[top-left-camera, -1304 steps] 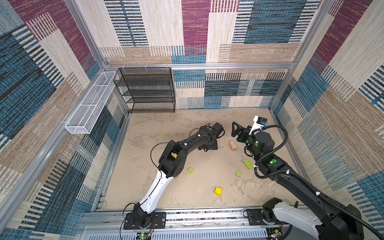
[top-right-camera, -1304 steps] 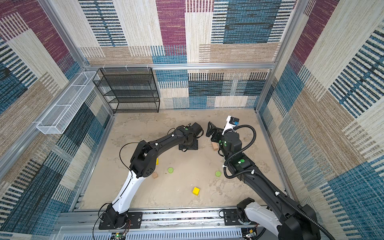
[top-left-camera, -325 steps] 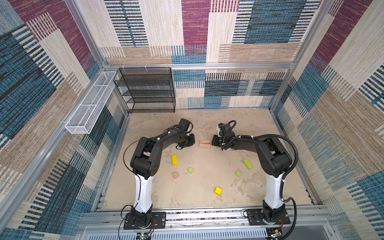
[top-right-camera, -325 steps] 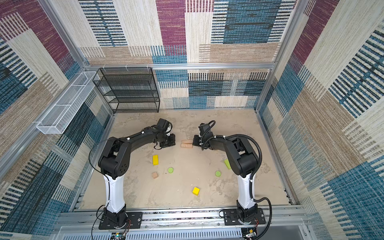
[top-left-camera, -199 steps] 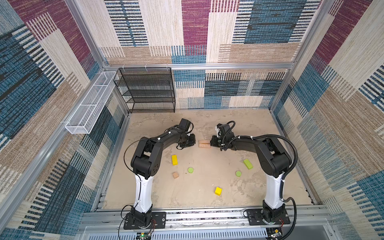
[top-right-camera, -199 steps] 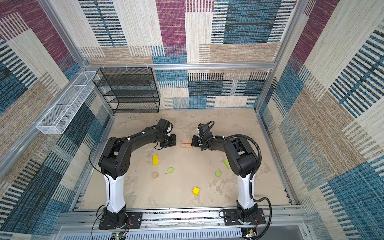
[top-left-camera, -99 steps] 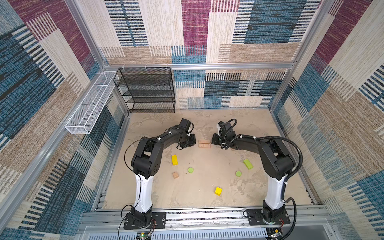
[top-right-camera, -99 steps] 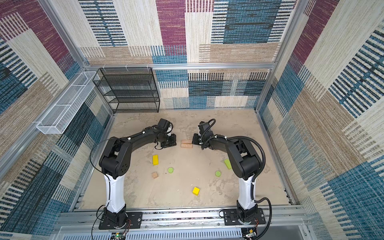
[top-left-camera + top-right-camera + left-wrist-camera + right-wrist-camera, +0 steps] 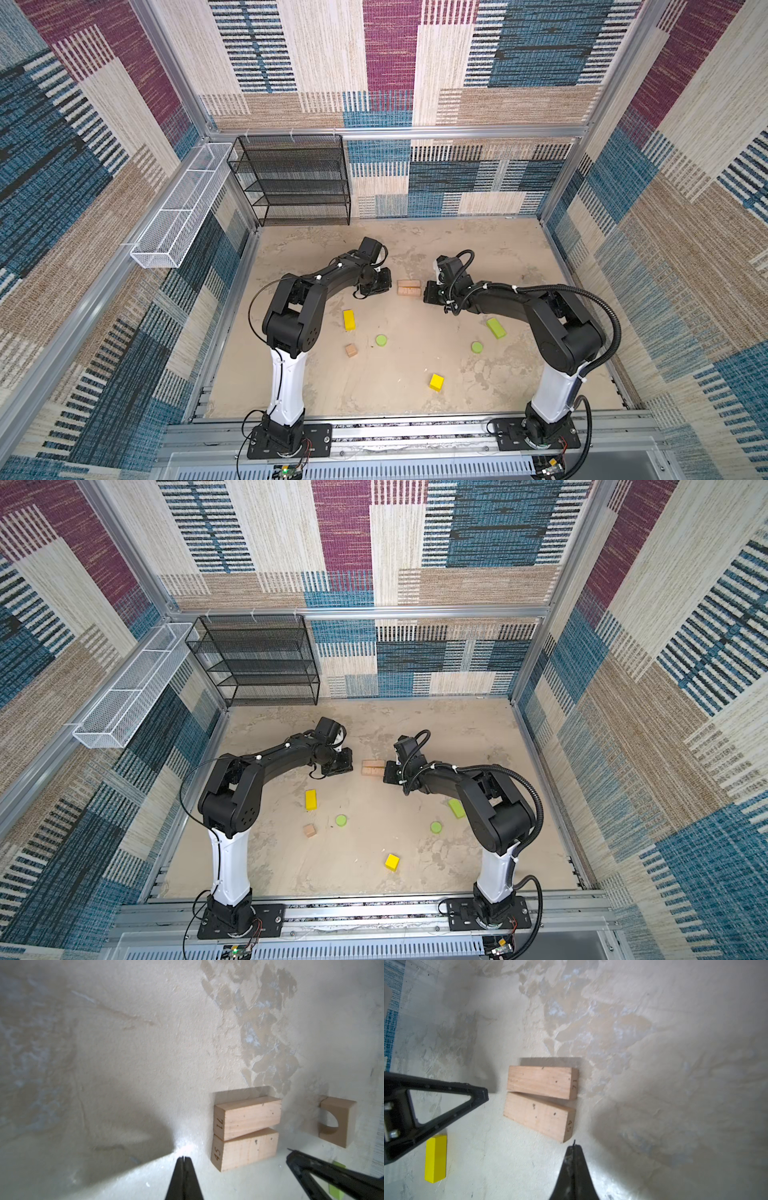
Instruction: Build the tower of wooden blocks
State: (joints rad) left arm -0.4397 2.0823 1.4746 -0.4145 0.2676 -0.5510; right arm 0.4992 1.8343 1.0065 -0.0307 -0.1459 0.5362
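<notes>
The left gripper [image 9: 182, 1159] was pinched fully closed and held nothing. The right gripper [image 9: 573, 1147] was likewise closed and empty. Two tan bars [image 9: 409, 288] lay flat on the floor [image 9: 415, 237] between the two tips, touching neither. Bar 71 [image 9: 542, 1082] and bar 45 [image 9: 537, 1120] touched side by side, slightly skewed. The end of bar 45 sat just beside the right tip. The yellow bar [image 9: 349, 320] lay on the near side of the left gripper and the lime bar [image 9: 496, 328] on the near side of the right.
</notes>
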